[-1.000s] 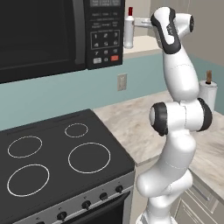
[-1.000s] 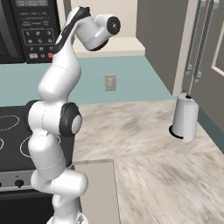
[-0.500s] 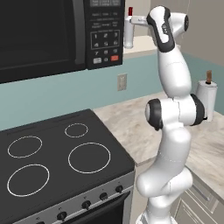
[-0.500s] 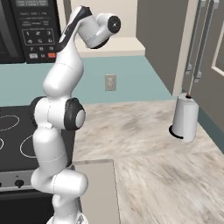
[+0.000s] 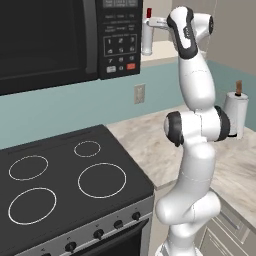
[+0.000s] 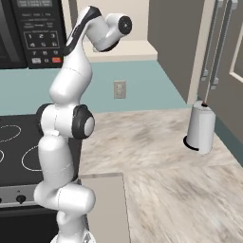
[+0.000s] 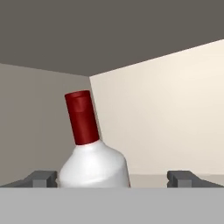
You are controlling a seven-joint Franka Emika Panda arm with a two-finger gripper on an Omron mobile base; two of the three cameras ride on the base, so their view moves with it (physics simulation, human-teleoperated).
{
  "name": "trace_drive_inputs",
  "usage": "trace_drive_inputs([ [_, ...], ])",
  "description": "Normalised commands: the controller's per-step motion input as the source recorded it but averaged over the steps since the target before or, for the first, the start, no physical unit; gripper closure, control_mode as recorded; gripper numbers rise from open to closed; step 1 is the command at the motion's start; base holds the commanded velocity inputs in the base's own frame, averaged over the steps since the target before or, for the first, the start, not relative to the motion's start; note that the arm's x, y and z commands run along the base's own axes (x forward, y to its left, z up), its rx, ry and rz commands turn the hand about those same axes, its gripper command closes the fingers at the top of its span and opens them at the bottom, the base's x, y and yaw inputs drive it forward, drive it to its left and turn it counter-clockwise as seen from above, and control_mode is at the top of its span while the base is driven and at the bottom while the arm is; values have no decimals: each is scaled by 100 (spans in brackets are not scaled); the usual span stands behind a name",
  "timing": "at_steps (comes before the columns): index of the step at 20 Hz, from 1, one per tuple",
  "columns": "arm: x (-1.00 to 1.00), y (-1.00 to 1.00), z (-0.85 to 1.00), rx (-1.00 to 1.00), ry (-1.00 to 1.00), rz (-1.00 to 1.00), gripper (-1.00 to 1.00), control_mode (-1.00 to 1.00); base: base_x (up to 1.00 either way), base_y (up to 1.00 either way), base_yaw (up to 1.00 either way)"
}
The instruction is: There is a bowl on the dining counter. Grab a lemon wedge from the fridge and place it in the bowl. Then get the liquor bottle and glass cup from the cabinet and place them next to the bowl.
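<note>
A white liquor bottle (image 5: 146, 39) with a red cap stands on the shelf of an open wall cabinet just right of the microwave. My gripper (image 5: 152, 23) is raised into that cabinet at the bottle's neck. In the hand view the bottle (image 7: 93, 166) leans slightly and sits between the two fingertips, much closer to the left fingertip (image 7: 41, 178) than the right one, and neither pad presses it. The gripper (image 7: 113, 179) is open. A grey-brown wall cabinet (image 6: 223, 57) with long handles hangs at the far right. The dining counter and the bowl are out of view.
A black microwave (image 5: 60, 40) hangs over a black stove (image 5: 65, 185) on my left. A beige wall counter (image 6: 156, 156) carries a white paper-towel holder (image 6: 201, 128). A wall outlet (image 5: 139, 93) sits below the cabinet shelf (image 6: 133, 50).
The arm has straightened a little and leaned slightly left, bringing the hand a bit closer to the bottle. The bottle has not moved.
</note>
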Motion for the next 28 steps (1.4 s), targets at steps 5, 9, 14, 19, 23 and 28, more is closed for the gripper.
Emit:
trace_drive_inputs([
  [5,25,18,0,0,2,5,-100,-100,0,0,0],
  [9,33,8,0,0,3,5,-100,-100,0,0,0],
  [14,31,1,0,0,2,4,-100,-100,0,0,0],
  [19,16,8,0,0,1,4,100,-100,0,0,0],
  [23,2,8,0,0,0,5,100,-100,0,0,0],
  [28,-10,0,5,0,0,5,100,-100,0,0,0],
])
